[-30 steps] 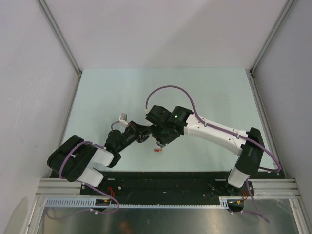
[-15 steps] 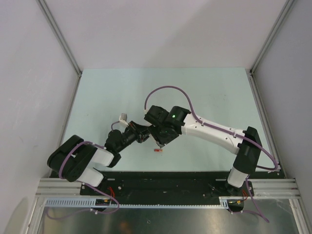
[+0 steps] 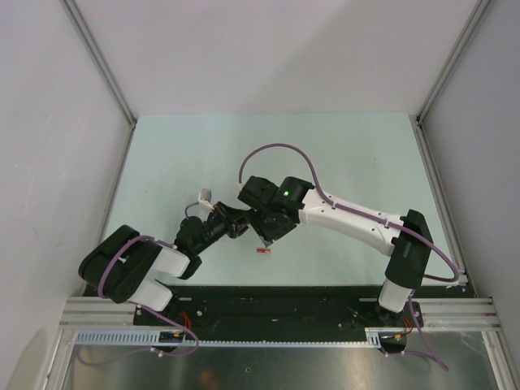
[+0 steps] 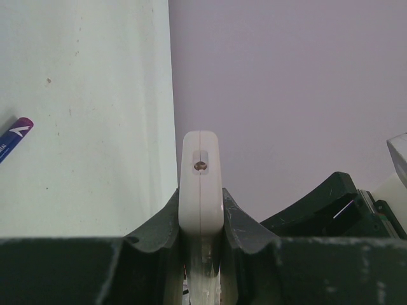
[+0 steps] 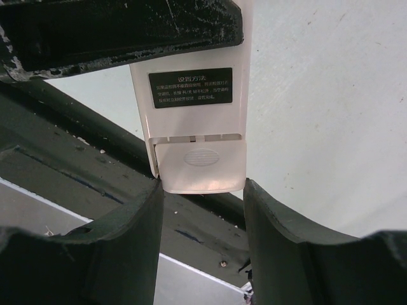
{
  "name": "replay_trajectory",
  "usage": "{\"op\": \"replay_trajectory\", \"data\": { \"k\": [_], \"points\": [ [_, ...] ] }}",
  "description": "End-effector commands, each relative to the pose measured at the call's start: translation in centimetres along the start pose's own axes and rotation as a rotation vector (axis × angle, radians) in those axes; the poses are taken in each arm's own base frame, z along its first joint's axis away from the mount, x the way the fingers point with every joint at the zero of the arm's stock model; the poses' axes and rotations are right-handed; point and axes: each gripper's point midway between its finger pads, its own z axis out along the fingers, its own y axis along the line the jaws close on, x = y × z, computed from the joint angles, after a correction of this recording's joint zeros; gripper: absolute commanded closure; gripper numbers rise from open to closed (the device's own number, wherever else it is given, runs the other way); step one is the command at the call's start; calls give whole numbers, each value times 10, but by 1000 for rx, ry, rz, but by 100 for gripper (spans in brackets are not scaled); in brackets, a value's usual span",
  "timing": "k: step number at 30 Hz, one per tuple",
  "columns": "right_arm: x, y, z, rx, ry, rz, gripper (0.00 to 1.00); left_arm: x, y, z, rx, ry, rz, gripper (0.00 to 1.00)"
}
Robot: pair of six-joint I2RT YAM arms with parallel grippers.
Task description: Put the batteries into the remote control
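Remote control, a small slim white plastic bar, is up off the pale green desk near its middle. My left end effector has it clamped, fingers closed on its two broad faces. Its plain back faces my right wrist camera, with a black label above and the ribbed white battery cover at the free end. My right end effector has its fingers about a remote's width apart, tips at the cover's two corners; I cannot tell whether they press on it.

I judge the bar light, stiff and slick, and its thin cover easy to crack. I would take the cover by its side edges and slide it, not pry.

A slim dark blue-purple battery lies on the desk beneath the end effectors. A small red cylinder, likely another battery, lies just on the near side of the end effectors. Both will roll. Open desk lies far and right; the two wrists are crowded together.
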Motion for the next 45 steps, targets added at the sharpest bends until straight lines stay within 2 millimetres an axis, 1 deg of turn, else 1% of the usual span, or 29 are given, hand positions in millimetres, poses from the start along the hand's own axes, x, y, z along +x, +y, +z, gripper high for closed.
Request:
{"op": "replay_trajectory", "data": {
  "k": [1,14,23,30,45],
  "points": [
    [-11,5,-7,-17,-27,3,100,0,-39,-4,155,-8,34,100],
    [-18,5,-8,-33,-35,23,100,3,-41,-3,160,2,34,100],
    [-18,5,-5,-36,-23,31,100,3,-42,-3,162,-1,32,100],
    [-19,4,-6,-37,-26,41,88,3,-41,-3,160,1,30,100],
    [-15,-4,-8,-11,-18,47,72,2,-43,-3,166,-4,25,100]
  ]
}}
